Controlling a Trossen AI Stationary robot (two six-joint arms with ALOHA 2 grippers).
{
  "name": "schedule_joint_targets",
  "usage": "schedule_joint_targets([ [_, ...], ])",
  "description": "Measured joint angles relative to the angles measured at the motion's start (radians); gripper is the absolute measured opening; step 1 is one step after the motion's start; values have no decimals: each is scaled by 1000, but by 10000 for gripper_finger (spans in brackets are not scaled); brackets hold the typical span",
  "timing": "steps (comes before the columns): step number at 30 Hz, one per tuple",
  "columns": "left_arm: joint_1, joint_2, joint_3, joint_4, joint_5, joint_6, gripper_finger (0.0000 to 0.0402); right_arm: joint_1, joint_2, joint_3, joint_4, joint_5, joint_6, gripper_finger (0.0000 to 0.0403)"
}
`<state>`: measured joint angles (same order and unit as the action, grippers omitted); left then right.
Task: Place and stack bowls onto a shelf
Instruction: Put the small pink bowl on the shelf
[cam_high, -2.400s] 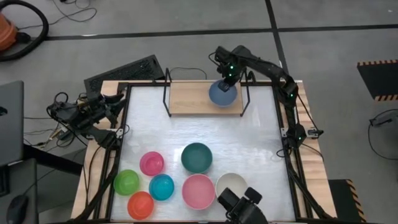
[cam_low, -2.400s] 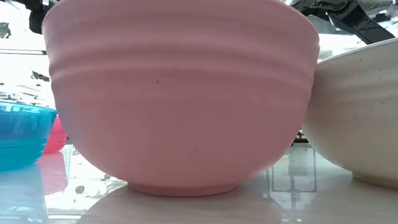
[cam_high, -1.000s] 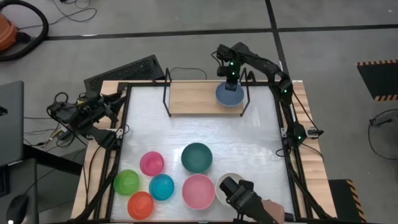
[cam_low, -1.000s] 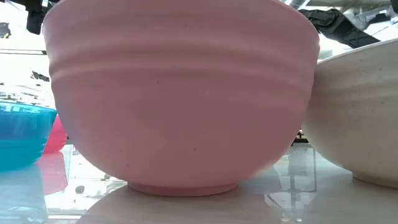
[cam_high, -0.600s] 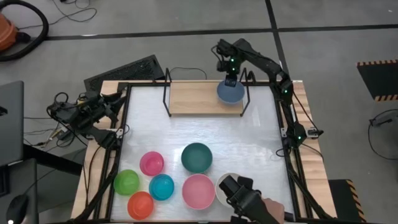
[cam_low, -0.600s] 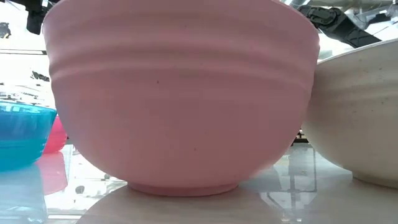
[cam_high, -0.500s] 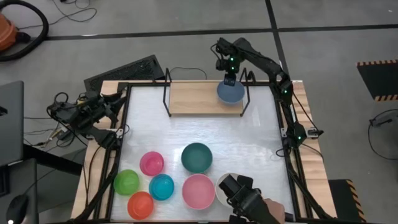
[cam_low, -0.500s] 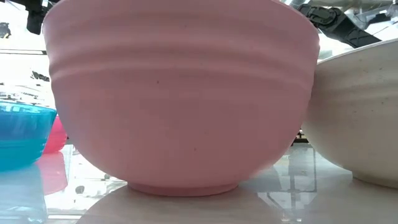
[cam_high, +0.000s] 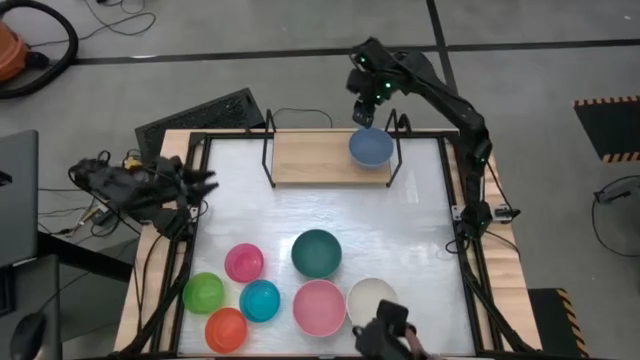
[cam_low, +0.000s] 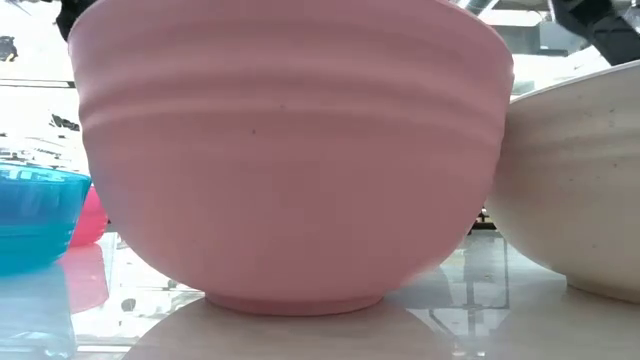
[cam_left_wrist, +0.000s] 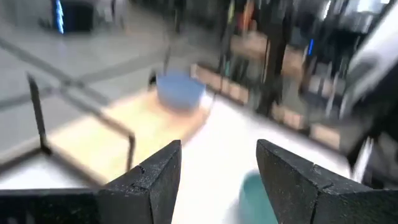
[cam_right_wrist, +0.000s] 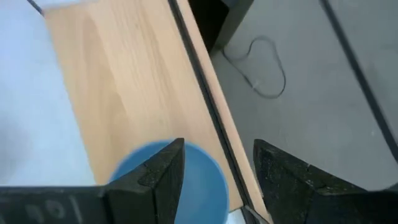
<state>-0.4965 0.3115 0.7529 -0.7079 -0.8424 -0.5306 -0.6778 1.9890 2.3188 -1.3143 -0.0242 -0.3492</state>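
The grey-blue bowl (cam_high: 371, 147) stands on its base at the right end of the light-wood shelf (cam_high: 315, 158). My right gripper (cam_high: 363, 115) hangs open above the bowl's far rim, clear of it; in the right wrist view the bowl (cam_right_wrist: 186, 180) shows below the open fingers (cam_right_wrist: 214, 180). My left gripper (cam_high: 205, 181) is open at the table's left edge, facing the shelf (cam_left_wrist: 143, 124). The dark teal (cam_high: 316, 252), pink (cam_high: 319, 307), cream-white (cam_high: 372, 297), magenta (cam_high: 244, 262), green (cam_high: 203, 293), cyan (cam_high: 260, 300) and orange (cam_high: 226, 329) bowls stand near the front edge.
Black wire uprights (cam_high: 268, 150) stand at both ends of the shelf. A dark object (cam_high: 385, 332) sits at the near edge beside the cream-white bowl. The low view is filled by the pink bowl (cam_low: 290, 160) and the cream-white one (cam_low: 580, 190). The white table middle lies bare.
My right gripper has let go of the grey-blue bowl and risen away from it, toward the far edge; the bowl stays on the shelf's right end. My left gripper has swung out toward the table. A hand at the near edge has drawn back.
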Motion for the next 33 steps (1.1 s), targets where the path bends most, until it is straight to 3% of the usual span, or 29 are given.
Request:
schedule_joint_targets([
  [7,27,261,104,-398,263,-352,195,102,-65,0,17,-3,61,219],
  [12,70,364,93,-569,398,-458,195,168,-67,-1,17,-3,64,219],
  [16,113,394,38,-540,469,-466,195,212,-50,-1,9,-3,64,219],
  [27,246,482,-185,-222,693,-396,195,280,-35,-1,-21,0,64,219],
  [33,262,528,-212,-174,728,-369,195,277,-35,-1,-22,0,63,219],
])
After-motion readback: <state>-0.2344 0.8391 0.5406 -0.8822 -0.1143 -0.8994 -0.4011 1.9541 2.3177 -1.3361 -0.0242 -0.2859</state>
